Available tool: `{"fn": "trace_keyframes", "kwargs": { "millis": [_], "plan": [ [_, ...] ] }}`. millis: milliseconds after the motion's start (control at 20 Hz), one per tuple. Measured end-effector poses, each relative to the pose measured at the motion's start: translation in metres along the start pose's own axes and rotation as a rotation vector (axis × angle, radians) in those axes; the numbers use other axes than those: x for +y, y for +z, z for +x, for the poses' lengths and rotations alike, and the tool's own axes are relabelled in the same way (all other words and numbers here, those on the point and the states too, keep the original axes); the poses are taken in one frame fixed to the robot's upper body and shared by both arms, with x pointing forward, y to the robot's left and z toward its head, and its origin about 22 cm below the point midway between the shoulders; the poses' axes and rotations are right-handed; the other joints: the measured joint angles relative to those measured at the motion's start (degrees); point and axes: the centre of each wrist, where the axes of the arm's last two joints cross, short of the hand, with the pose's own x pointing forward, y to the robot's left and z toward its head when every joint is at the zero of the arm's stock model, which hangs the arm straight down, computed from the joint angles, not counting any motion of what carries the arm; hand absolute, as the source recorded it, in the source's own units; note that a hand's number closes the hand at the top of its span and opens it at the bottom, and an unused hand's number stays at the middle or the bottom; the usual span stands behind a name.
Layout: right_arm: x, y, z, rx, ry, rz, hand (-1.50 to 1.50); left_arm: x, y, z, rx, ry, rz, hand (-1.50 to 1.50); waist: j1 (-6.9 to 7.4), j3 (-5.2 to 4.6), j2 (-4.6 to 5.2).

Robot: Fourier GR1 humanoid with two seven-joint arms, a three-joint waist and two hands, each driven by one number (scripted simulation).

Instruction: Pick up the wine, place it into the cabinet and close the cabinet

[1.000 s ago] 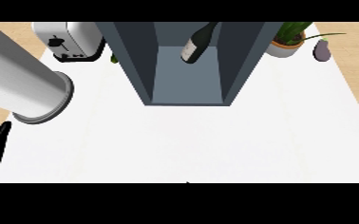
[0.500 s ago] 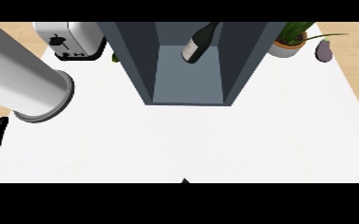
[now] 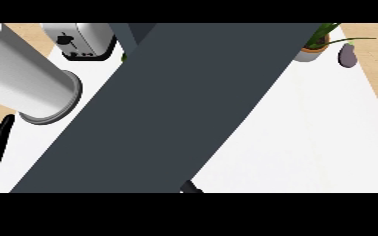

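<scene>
A dark grey cabinet door (image 3: 184,105) slants across the middle of the head view, from the top right down to the lower left. It hides the cabinet's inside and the wine, which shows nowhere. Only a strip of the cabinet's wall (image 3: 133,32) is visible at the top. A large silver-grey cylinder stands at the left, and a black sliver of my left hand (image 3: 6,130) shows at the left edge. A small black part of my right hand (image 3: 191,187) peeks out under the door's lower edge.
A silver toaster (image 3: 81,40) stands at the back left. At the back right are a potted plant (image 3: 314,50) and a small purple object (image 3: 347,55). The white counter (image 3: 310,130) stretches to the right of the door.
The cabinet stood open with the wine bottle lying inside. The door has swung across and now covers the opening and the bottle. My right hand has come up at the bottom edge.
</scene>
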Motion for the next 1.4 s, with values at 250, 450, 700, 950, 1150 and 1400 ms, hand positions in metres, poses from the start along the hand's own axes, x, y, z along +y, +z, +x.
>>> {"fn": "trace_keyframes", "kwargs": {
  "millis": [250,450,700,950,1150,1400],
  "plan": [
    [0.006,-0.059,0.008,-0.029,-0.010,-0.005,1.50,-0.005,-0.003,-0.003,-0.004,-0.001,0.006,-1.50,0.12,0.10,0.06],
    [0.001,-0.103,0.018,-0.028,0.009,-0.018,1.50,-0.002,-0.003,-0.003,-0.006,-0.005,0.015,-1.50,0.21,0.05,0.08],
    [-0.010,-0.147,0.024,-0.052,0.121,-0.069,1.50,0.000,-0.005,-0.006,-0.011,-0.010,0.027,-1.50,-0.29,0.05,0.05],
    [-0.032,-0.180,0.019,-0.048,0.177,-0.133,1.50,0.004,-0.001,-0.009,-0.019,-0.017,0.032,-1.50,-0.62,0.05,-0.01],
    [-0.052,-0.197,0.013,-0.038,0.175,-0.151,1.50,0.006,-0.006,-0.014,-0.015,-0.020,0.030,-1.50,-0.92,0.00,-0.14],
    [-0.063,-0.208,0.004,-0.051,0.187,-0.096,1.50,0.006,-0.011,-0.014,-0.021,-0.029,0.029,-1.50,-0.38,-0.50,-1.04]
  ]
}}
